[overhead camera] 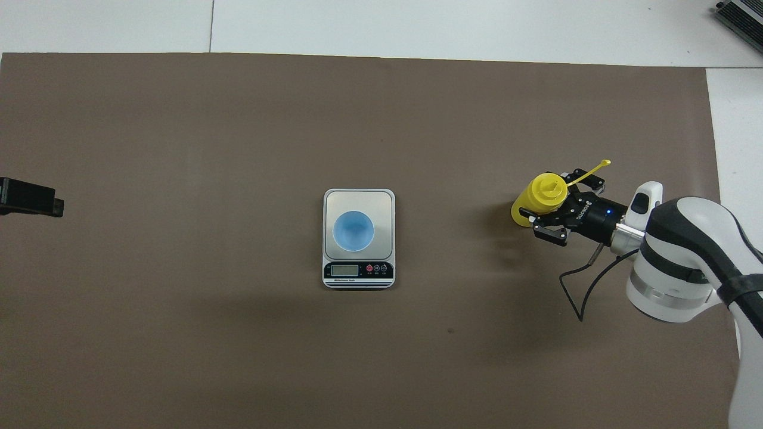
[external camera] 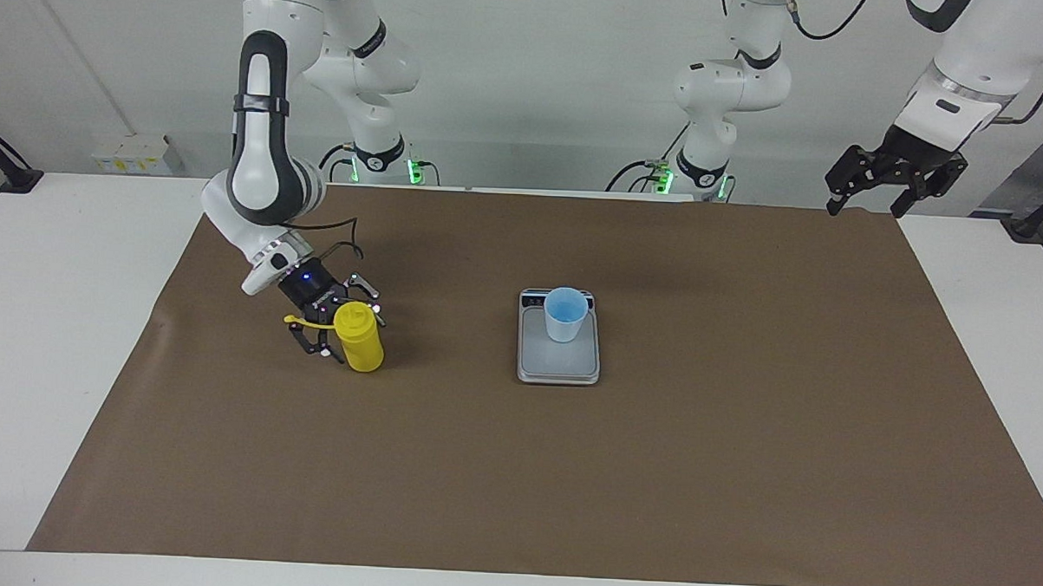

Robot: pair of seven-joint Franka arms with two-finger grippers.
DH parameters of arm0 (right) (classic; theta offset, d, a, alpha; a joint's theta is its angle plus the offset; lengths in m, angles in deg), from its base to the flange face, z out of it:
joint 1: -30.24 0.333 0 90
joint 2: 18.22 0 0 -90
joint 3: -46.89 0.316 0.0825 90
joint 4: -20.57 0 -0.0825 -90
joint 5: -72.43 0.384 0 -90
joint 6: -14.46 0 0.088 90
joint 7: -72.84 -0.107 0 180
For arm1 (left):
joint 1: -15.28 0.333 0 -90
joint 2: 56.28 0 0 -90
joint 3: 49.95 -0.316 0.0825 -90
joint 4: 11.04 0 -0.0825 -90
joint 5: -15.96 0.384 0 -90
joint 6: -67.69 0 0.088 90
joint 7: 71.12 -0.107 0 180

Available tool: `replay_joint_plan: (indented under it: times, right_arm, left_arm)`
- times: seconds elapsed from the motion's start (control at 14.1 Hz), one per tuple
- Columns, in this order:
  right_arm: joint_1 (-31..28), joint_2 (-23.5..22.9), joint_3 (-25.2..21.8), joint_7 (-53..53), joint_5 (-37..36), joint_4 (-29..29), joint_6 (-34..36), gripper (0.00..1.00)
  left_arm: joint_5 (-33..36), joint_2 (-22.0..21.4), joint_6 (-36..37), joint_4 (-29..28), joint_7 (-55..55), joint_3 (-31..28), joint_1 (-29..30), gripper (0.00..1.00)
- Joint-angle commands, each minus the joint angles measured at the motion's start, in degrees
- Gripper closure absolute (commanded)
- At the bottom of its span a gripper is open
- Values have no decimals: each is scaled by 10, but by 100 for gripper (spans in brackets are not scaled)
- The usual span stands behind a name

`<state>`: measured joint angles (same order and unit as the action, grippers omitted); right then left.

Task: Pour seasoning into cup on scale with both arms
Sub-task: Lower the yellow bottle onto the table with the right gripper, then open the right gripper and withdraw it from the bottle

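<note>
Standing tilted between your right pincer (external camera: 341, 326)'s spread fingers, the yellow plastic squeeze bottle (external camera: 359, 337) could topple if nudged. Your left pincer (external camera: 890, 180) waits wide over the bench's left side.

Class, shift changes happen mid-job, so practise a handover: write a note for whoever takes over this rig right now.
Right gripper: open, low at the yellow squeeze bottle, fingers on either side of it.
Left gripper: open, waiting raised over the left arm's end of the table.
Things: the bottle stands tilted on the brown mat toward the right arm's end. The blue cup stands on the scale mid-table.
Done: cup on scale; bottle cap off, hanging by its strap.
Left: no seasoning shows in the cup, so probably grasp the bottle and pour.
</note>
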<state>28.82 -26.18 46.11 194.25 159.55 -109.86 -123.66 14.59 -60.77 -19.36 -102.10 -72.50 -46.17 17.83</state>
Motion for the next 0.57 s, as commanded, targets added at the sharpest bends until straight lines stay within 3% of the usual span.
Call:
replay_joint_plan:
  times: [0.0, 0.35, 0.5]
  right_arm:
    - [-19, 21, 3, 24, 22, -30, 10, 0]
    - [-51, 32, 0, 32, 1, -66, 12, 0]
    - [-82, 31, 0, 33, -52, -64, 11, 0]
  left_arm:
    - [-5, -9, 7, -5, 0, 5, 9, 0]
    - [-6, -9, 7, -5, 1, 5, 9, 0]
    - [-6, -9, 7, -5, 0, 5, 9, 0]
